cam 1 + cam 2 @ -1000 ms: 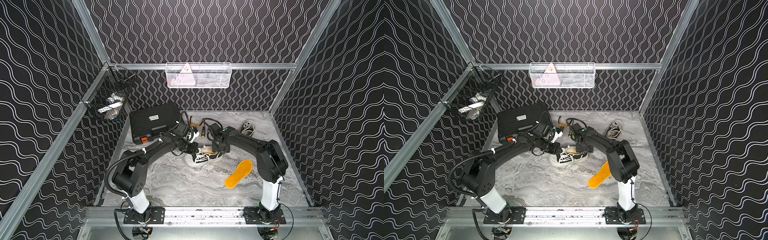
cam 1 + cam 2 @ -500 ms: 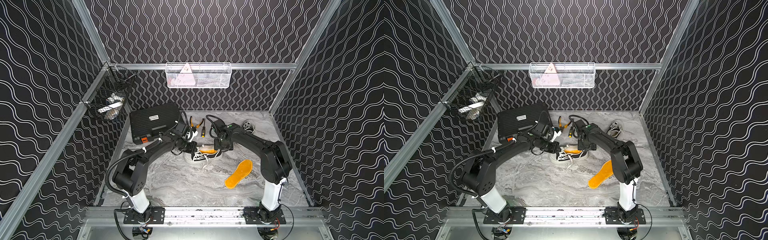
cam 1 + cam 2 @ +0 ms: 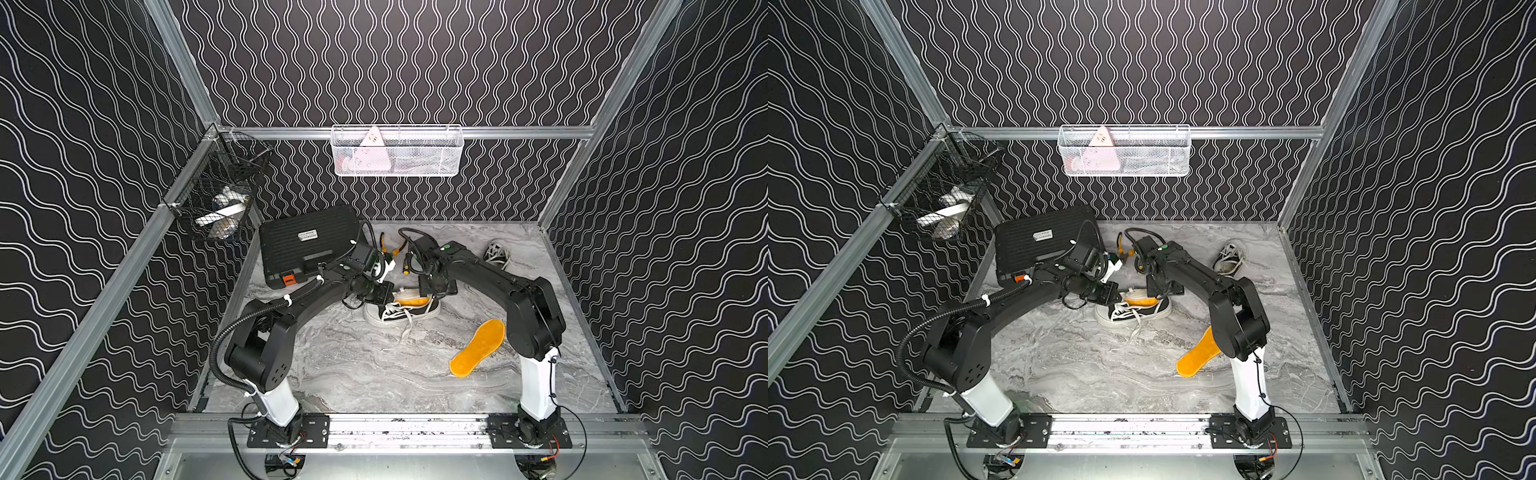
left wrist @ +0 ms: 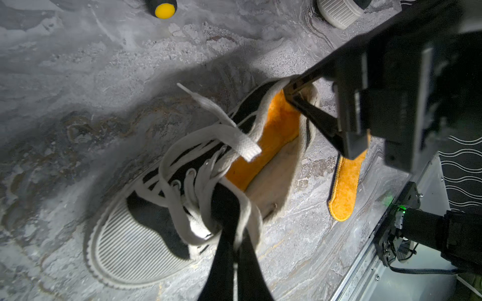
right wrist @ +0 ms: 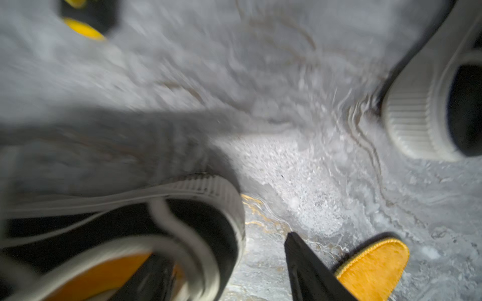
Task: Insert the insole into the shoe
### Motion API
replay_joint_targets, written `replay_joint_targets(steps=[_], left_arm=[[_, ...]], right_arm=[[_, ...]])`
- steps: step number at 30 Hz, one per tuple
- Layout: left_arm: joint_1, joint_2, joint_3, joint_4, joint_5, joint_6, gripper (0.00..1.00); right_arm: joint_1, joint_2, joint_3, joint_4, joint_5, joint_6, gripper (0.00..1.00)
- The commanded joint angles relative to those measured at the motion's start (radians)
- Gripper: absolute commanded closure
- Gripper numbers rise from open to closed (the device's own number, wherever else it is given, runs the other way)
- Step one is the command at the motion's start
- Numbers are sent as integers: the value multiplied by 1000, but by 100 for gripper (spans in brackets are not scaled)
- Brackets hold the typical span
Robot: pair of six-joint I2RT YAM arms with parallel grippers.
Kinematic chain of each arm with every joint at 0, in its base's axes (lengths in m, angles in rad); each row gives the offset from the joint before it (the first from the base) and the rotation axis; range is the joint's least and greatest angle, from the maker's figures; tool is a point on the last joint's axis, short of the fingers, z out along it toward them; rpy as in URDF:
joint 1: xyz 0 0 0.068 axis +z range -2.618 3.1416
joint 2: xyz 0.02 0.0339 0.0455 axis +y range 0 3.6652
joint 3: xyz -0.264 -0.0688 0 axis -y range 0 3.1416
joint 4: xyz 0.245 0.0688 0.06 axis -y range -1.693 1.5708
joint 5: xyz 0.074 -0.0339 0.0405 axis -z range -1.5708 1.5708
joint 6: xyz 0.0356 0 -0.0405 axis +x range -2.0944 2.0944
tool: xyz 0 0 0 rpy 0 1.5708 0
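The black canvas sneaker [image 3: 390, 318], white-soled and white-laced, sits upright in the middle of the grey marbled surface [image 3: 353, 374], its toe toward the left arm. The orange fleecy insole [image 4: 271, 130] is partway in. Its front disappears under the laces, but the heel part leans against one side wall with bare beige lining showing beside it, so I'd judge it not yet seated. A second orange insole [image 3: 478, 347] lies loose on the surface near the right arm, well apart from the sneaker.

The left pincer [image 4: 232, 229] is clenched on the sneaker's tongue among the laces. The right pincer [image 5: 223, 247] is released and grasps nothing. Its jaws are spread astride the heel rim, one finger over the insole inside and the other outside.

The step in hand looks like pressing the heel end down flat. To do it well, I'd have the left arm hold the tongue up and steady so the sneaker can't skid. The inner right finger should come down on the insole's raised edge and push down and slightly toeward until orange covers the lining. The outer finger should clear the heel rim, or it may tip the sneaker. The loose lace end by the opening could also get trapped underneath.
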Motion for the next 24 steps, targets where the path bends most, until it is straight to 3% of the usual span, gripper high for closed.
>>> replay_joint_targets(steps=[1,4,7,12,18,21,24], left_arm=[[1,-1,5,-4,-5,17,100],[1,-1,7,-3,-5,16,100],[1,-1,8,-9,-5,20,100],[2,-6,12,-20,-26,25,100],[1,3,27,-26,-43,19,100],[-2,14,39,-20,-79,-14,100],[-17,35,57,-7,-98,-46,100]], right_arm=[[-1,13,-16,-63,30,-20,39],[-3,33,-93,-28,55,-42,51],[-7,32,-134,10,51,-39,53],[-2,48,-48,-33,34,-25,70],[-1,76,-51,36,-152,53,68],[4,-13,-198,153,-301,172,72],[27,-131,-339,256,-471,304,63]])
